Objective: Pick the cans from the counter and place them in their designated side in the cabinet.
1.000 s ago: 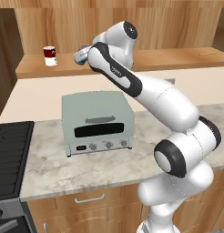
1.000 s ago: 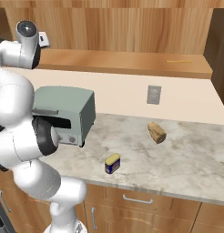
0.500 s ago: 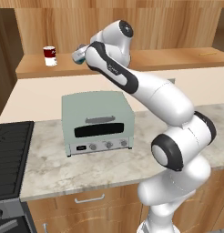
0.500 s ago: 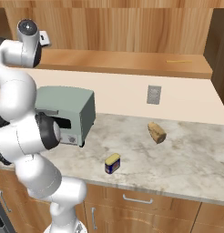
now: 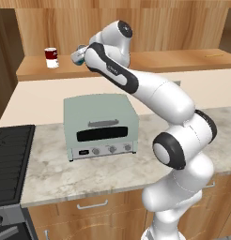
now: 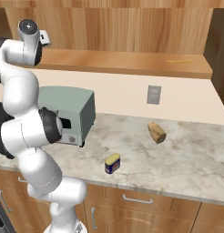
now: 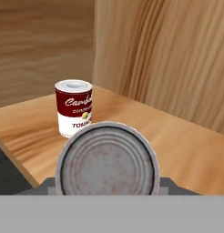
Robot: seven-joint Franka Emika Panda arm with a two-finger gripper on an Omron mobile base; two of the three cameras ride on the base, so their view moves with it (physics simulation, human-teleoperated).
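Left base view: the gripper clasps the teal can over the cabinet's left end, near the red-and-white can, probably grouping them. Right base view: the dark blue can waits on the counter. Hand view: the silvery top faces the camera.

**Where the three cameras sit**

Left base view looks from behind-left, forward and down over the toaster oven and counter. Right base view does the same from behind-right, so both share the oven, counter and wooden cabinet. Hand view sits close over the cabinet, facing its corner and a red-and-white can.
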